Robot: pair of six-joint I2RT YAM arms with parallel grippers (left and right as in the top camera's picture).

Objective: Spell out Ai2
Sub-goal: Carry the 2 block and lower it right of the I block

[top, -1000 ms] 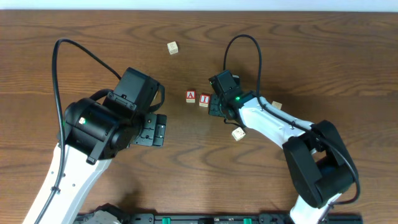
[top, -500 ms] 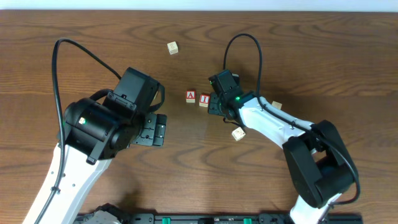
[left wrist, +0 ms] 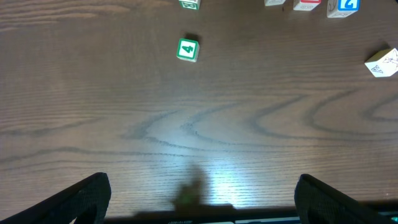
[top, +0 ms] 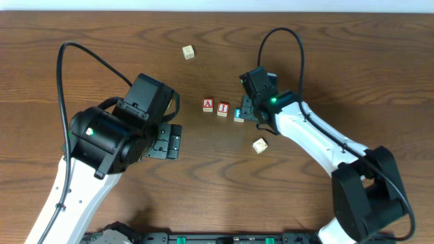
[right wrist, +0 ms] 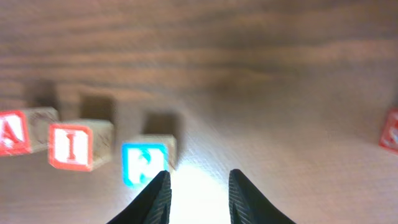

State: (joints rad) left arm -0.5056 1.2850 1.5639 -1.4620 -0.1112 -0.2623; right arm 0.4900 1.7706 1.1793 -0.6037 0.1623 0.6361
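Three wooden cubes stand in a row at mid table: the red A (top: 207,105), the red I (top: 223,108) and the blue 2 (top: 239,114). The 2 sits slightly lower than the other two. In the right wrist view the A (right wrist: 13,132), I (right wrist: 78,144) and 2 (right wrist: 147,162) run left to right. My right gripper (right wrist: 199,193) hovers just right of the 2, its jaws a little apart with only bare table between them. My left gripper (left wrist: 202,199) stands wide open over bare wood, far left of the row (top: 169,141).
A pale cube (top: 260,145) lies below and right of the row, and another (top: 188,51) sits toward the far edge. A green-marked cube (left wrist: 187,50) shows in the left wrist view. A red-faced cube (right wrist: 390,129) peeks in at the right wrist view's right edge.
My right gripper has drawn back to the right, off the blue 2, which now stands uncovered beside the I. The left arm has not moved.
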